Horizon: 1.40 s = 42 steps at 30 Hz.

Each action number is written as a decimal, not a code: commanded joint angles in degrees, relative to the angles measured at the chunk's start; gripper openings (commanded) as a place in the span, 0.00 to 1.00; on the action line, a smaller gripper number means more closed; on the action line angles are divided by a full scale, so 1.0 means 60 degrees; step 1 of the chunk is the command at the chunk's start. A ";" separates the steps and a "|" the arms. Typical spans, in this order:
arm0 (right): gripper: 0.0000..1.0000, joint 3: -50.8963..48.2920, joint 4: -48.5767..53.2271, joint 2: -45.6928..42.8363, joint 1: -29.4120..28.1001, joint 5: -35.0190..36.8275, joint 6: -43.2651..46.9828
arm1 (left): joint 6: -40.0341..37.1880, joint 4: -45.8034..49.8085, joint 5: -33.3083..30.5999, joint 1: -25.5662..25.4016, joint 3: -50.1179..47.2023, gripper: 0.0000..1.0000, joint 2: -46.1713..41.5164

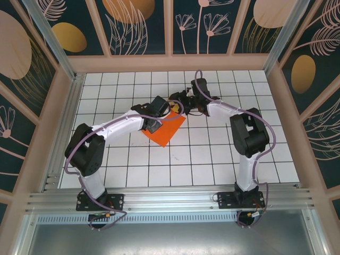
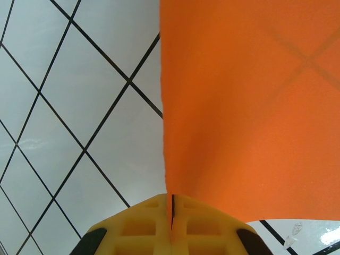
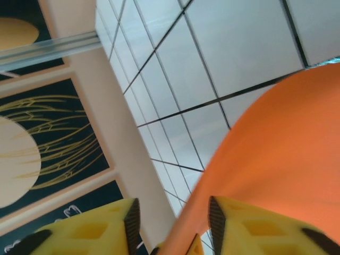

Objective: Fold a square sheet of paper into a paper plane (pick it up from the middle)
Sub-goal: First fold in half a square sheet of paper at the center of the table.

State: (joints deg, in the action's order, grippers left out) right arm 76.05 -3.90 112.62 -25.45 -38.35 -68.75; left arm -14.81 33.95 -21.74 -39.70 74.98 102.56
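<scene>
The left gripper clamps the square sheet of paper, its long axis diagonal with one corner pointing toward the table's near edge, while the right gripper stands half-open astride it.

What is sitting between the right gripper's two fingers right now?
The orange paper. In the right wrist view its edge runs through the gap of the right gripper, whose fingers stand apart on either side, not pinching it.
</scene>
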 commanded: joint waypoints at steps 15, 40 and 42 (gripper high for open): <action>0.01 0.0038 0.1710 0.0319 0.0676 0.0023 0.5707 | 0.3891 -0.1332 0.3079 0.0109 0.0235 0.80 -0.1655; 0.05 -0.2043 0.0670 -0.0268 0.1301 -0.1565 0.9586 | 0.5481 -0.2480 0.6825 0.1300 -0.0460 0.72 0.1132; 0.05 -0.2176 0.0500 -0.0283 0.1323 -0.1733 0.9673 | 0.5454 -0.2324 0.6945 0.1300 -0.0408 0.70 0.1326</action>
State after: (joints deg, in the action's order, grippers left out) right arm 64.45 1.72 113.54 -18.04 -45.67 -14.44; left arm 18.70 18.24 16.34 -32.18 71.77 108.42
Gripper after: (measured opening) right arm 0.053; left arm 0.705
